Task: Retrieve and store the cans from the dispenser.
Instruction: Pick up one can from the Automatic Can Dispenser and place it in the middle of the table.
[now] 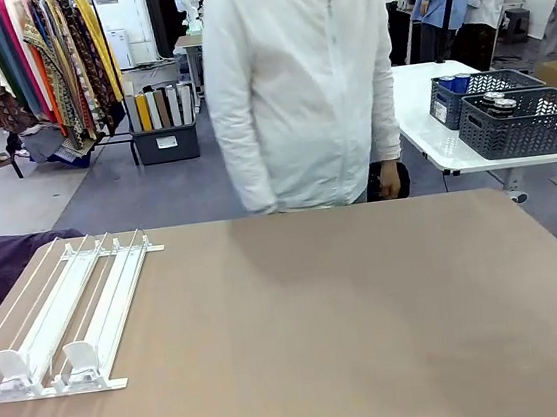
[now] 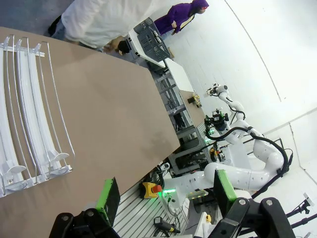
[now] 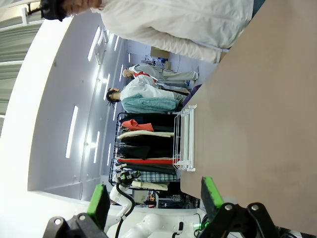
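At the bottom of the left wrist view, the left gripper (image 2: 166, 194), black with green pads, has its two fingers spread wide apart with nothing between them. Beyond its fingers, toward the left of that frame, the tan table top (image 2: 109, 114) carries the low white dispenser of thin parallel rails (image 2: 29, 114), which runs from the upper left down to the lower left edge, its white plastic pusher blocks (image 2: 34, 168) sitting at the lower end. No can shows in its lanes.

At the bottom of the right wrist view, the right gripper (image 3: 156, 196) likewise stands with its green-padded fingers well apart, holding nothing. Past them the table fills the right side of the frame, and the dispenser (image 3: 184, 139) appears small near the middle, at the table's edge.

In the front view the dispenser (image 1: 69, 313) lies at the lower left of the table (image 1: 353, 331), its rails sloping from the middle left down to the pusher blocks (image 1: 45, 364) near the bottom left. A person in a white jacket (image 1: 300, 85) stands at the far side, at the upper middle. In the upper right, on a separate white table (image 1: 425, 121), sit two dark grey perforated plastic baskets (image 1: 526, 125); silver-topped cans (image 1: 496, 101) show inside the nearer one, and blue items sit in the farther.
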